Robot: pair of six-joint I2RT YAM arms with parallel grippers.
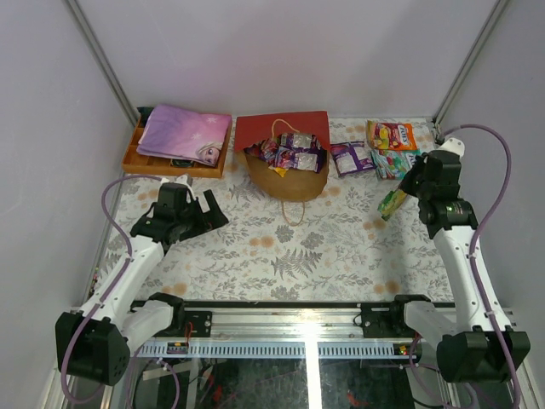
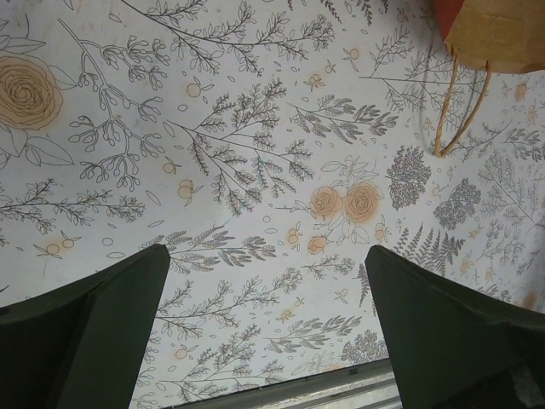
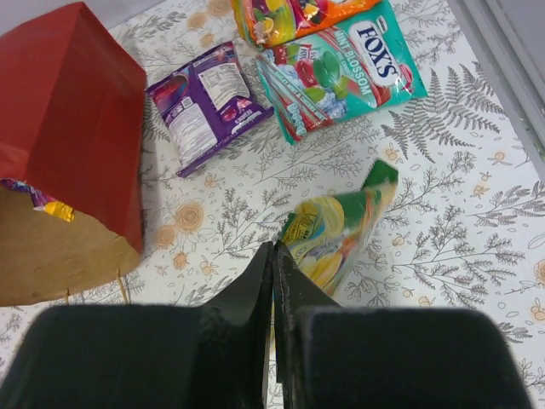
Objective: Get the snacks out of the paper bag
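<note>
yellow-green snack packet (image 3: pixel 341 230) tight between shut right jaws, right of paper bag (image 3: pixel 77 128); left jaws wide apart

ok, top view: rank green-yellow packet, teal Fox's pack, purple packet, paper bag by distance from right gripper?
1. green-yellow packet, held by the right gripper
2. teal Fox's pack, just beyond
3. purple packet, further left
4. paper bag, centre

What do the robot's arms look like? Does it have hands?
It has two thin white arms, the left arm and the right arm, with chunky black joints. A lilac cable loops along each one. Instead of hands, the left gripper and right gripper are black, each with two wedge-shaped fingers. A tiny green light glows on the right arm.
</note>
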